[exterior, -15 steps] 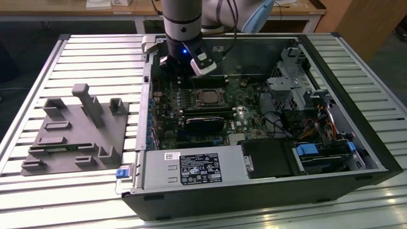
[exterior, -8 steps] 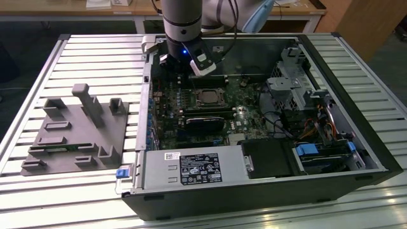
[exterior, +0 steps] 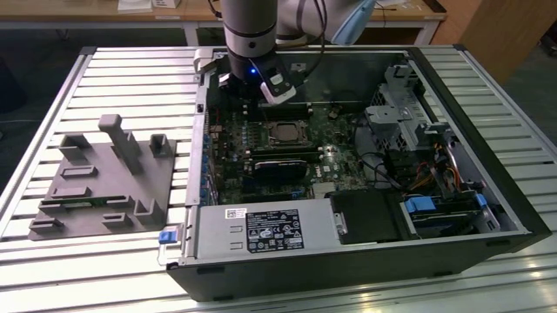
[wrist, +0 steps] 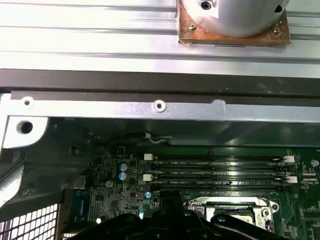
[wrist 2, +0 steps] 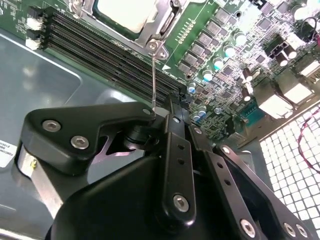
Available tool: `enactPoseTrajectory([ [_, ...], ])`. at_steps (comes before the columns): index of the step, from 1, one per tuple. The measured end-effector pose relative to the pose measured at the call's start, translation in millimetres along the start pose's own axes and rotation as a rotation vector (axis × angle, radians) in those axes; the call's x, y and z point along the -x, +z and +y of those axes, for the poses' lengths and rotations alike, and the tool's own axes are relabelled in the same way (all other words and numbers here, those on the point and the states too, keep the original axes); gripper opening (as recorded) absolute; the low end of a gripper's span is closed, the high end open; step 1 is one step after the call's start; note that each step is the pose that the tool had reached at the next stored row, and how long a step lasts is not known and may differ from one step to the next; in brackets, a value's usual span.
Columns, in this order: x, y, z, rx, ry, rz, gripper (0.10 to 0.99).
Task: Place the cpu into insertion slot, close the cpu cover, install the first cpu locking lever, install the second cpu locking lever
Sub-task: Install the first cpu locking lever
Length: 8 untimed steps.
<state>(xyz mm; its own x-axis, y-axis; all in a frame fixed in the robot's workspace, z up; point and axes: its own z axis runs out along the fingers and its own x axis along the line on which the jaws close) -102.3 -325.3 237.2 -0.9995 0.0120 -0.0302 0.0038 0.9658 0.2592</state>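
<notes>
Gripper (wrist 2: 159, 114) clenched on the tip of the thin wire locking lever (wrist 2: 153, 80), likely to swing it; cpu chip (wrist 2: 122, 11) sits in socket (exterior: 284, 123); cover (wrist 2: 159, 20) lies down over it, so the lever can clamp.

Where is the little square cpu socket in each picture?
Exterior view: insertion slot between the two banks of memory slots.
Second wrist view: insertion slot right beside the memory slots.
First wrist view: insertion slot right beside the memory slots.
Shared landmark: the long black memory slots.
</notes>
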Motion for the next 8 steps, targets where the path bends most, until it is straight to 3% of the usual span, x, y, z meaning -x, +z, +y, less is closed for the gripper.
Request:
enactPoseTrajectory([
  [8,12.1,0.7,0.0,0.000,0.000,-0.0002,0.106],
])
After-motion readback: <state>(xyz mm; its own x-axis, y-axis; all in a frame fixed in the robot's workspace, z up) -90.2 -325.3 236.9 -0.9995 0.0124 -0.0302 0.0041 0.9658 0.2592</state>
